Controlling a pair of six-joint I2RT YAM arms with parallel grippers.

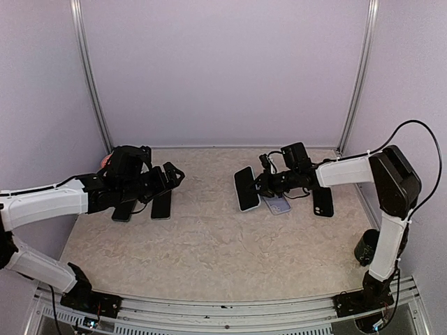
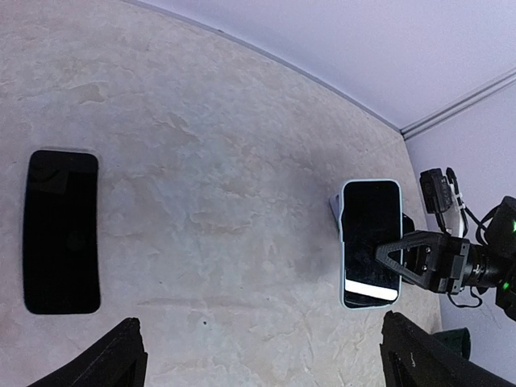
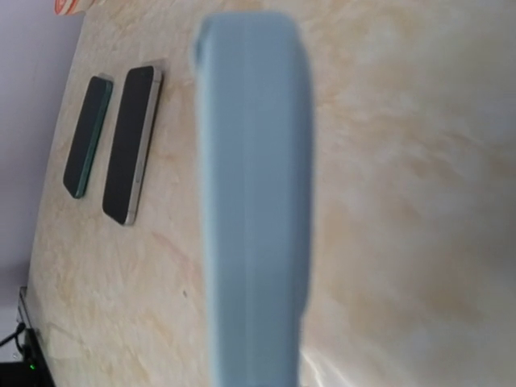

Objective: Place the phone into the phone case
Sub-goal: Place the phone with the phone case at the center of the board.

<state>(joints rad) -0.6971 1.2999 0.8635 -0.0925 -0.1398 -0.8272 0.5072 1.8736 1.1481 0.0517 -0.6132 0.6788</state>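
A phone (image 1: 246, 188) with a dark screen sits inside a light blue phone case (image 2: 344, 242) and is lifted on its edge, tilted, at the middle right of the table. My right gripper (image 1: 261, 185) is shut on one long side of the case, and its dark fingers (image 2: 403, 251) cross the screen. In the right wrist view the case's blue edge (image 3: 254, 201) fills the middle and hides the fingers. My left gripper (image 1: 172, 177) hangs open over the left side of the table, well apart from the case, with nothing between its fingers (image 2: 113, 363).
Two dark phones (image 1: 126, 209) (image 1: 162, 204) lie flat under the left arm. A lavender case (image 1: 279, 204) lies beneath the held case, and a black phone (image 1: 323, 202) lies to its right. A dark cup (image 1: 364, 248) stands on the table near its right edge.
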